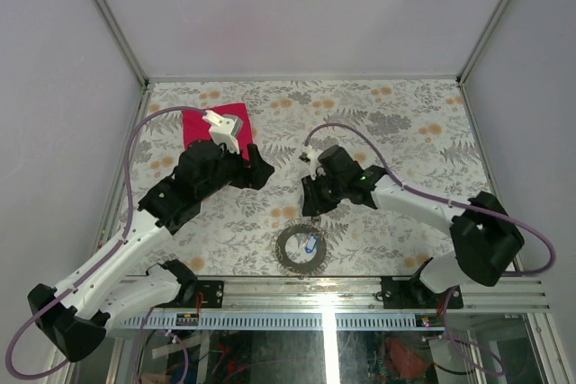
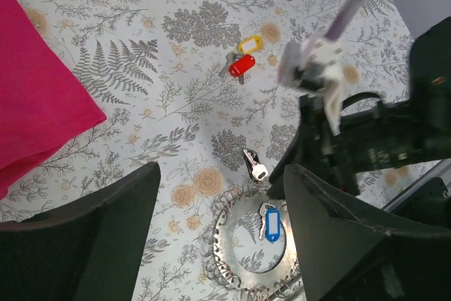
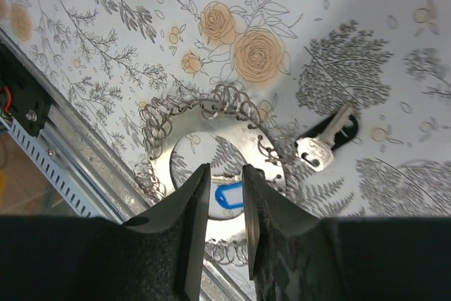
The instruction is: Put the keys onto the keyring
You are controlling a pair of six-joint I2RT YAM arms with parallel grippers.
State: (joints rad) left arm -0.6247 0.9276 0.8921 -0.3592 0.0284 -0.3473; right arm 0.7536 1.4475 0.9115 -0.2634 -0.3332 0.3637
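Top external view: L gripper (image 1: pixel 264 170) and R gripper (image 1: pixel 310 204) hung over the printed table (image 1: pixel 396 132), tips facing each other but apart. The keyring (image 1: pixel 301 249) lay just past R gripper's tips, toward the arm bases. A pink cloth (image 1: pixel 202 123) lay behind L gripper. L wrist view: L jaws stood wide, nothing btwn them. The keyring lay flat below and just ahead of the gap, nearer the right-hand finger, w/ a blue tag (image 2: pixel 271 222) inside its hole. A silver key (image 2: pixel 255 169) lay just beyond the ring's rim, apart from both L fingers. Two more keys (image 2: pixel 243 56), one red-headed and one yellow-headed, lay touching each other farther ahead of L gripper, well apart from the ring. The cloth sat off to L gripper's left. R wrist view: R jaws stood narrow, a slim gap btwn the fingers (image 3: pixel 194 223), nothing seen gripped. The fingertips hung over the ring's hole, w/ the blue tag showing thru the gap. The silver key lay to the right of R fingers, beside the rim; couldn't tell if it touched the rim.
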